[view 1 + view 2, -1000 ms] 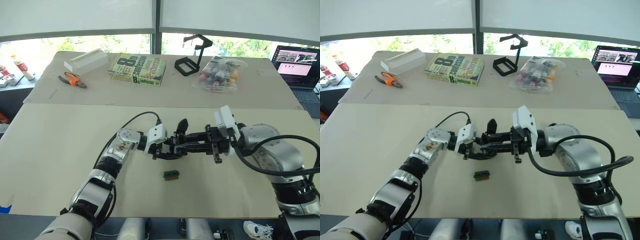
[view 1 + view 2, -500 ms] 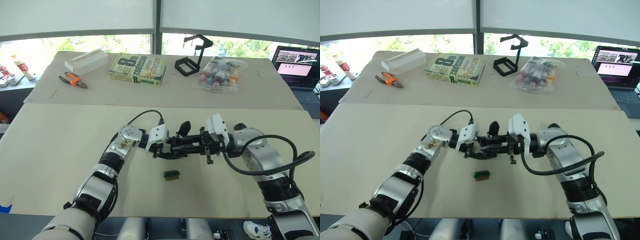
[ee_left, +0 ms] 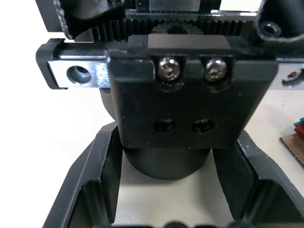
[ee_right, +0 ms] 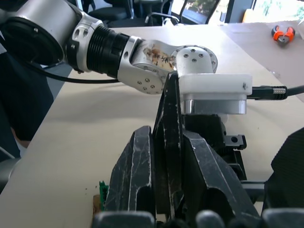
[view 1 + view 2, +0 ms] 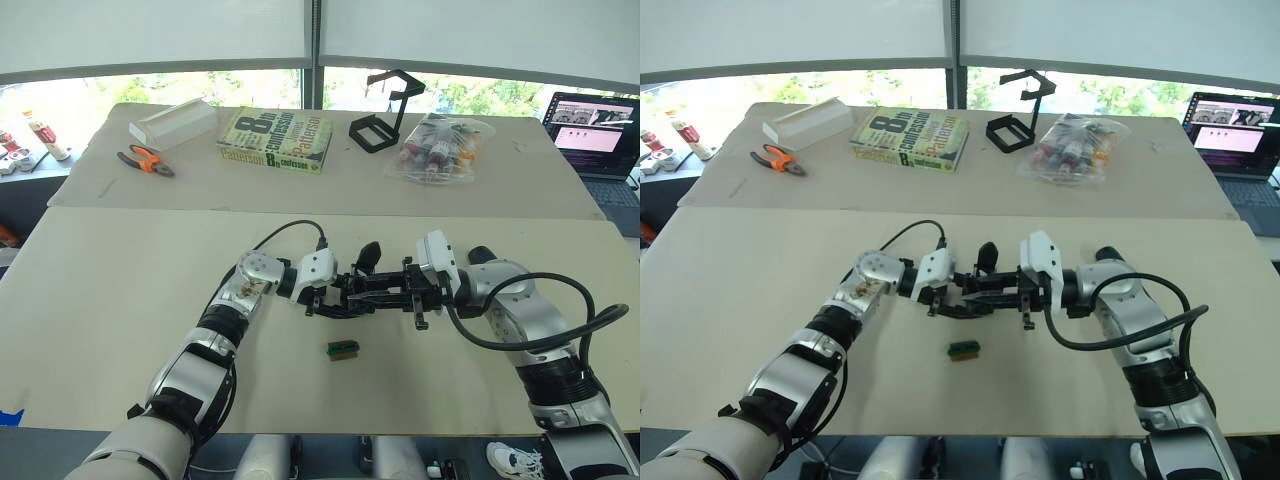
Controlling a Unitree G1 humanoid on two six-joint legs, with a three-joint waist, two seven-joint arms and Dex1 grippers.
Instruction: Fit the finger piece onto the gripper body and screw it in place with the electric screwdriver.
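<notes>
Over beige table (image 5: 120,300), arms meet — left gripper (image 5: 335,298) clamps gripper body (image 3: 173,107), right gripper (image 5: 385,293) pinches finger piece (image 4: 172,142)

Book (image 5: 275,139): flat near my table's far edge, left of centre.
White box (image 5: 172,122): far-left corner.
Orange pliers (image 5: 144,159): just beside that box.
Wire stand (image 5: 384,111): far edge, centre-right.
Plastic bag (image 5: 438,146): beside the stand.
Laptop (image 5: 599,134): far-right corner.
Green-brown block (image 5: 343,349): near edge, centre.
</notes>
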